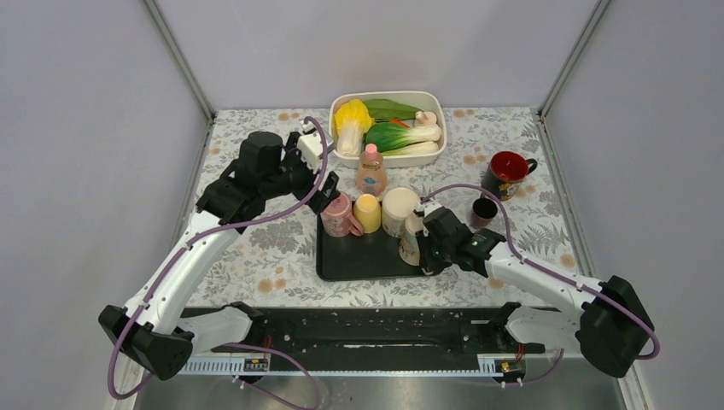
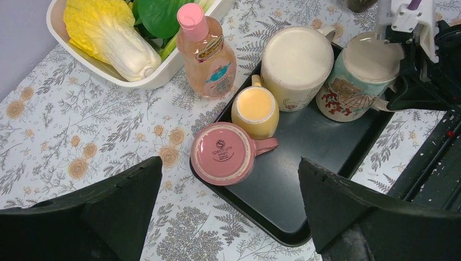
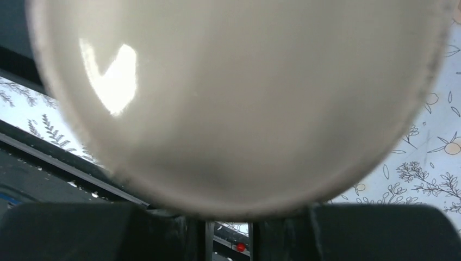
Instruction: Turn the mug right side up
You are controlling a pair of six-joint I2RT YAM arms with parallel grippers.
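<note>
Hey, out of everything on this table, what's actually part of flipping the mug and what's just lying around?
In the job: patterned mug, upside down; right gripper at it; black tray under it.
Lying about: pink mug, yellow mug, cream mug (also upside down), pink-capped bottle, vegetable tub, red mug, small dark cup.
</note>
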